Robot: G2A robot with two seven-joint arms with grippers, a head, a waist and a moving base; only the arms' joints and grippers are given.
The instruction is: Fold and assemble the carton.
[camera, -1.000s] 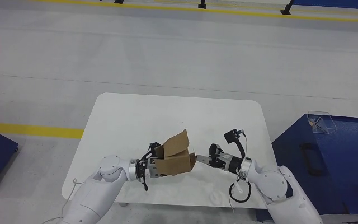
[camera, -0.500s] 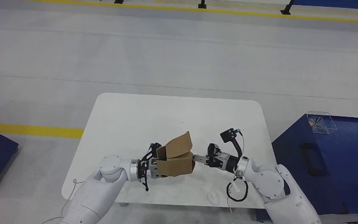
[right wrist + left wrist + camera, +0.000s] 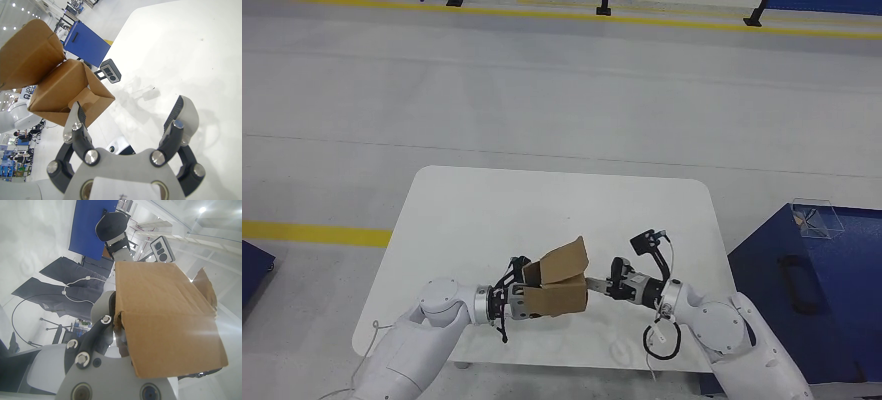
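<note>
While the left gripper (image 3: 518,298) clamps the carton (image 3: 557,280) above the tabletop's (image 3: 542,200) near edge, its open mouth faces the right gripper (image 3: 128,100).
Long axis runs along that edge; the right gripper's fingers are spread wide.

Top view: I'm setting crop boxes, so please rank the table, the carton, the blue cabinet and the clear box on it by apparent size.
Largest to smallest:
1. table
2. blue cabinet, though the frame edge cuts it off
3. carton
4. clear box
</note>
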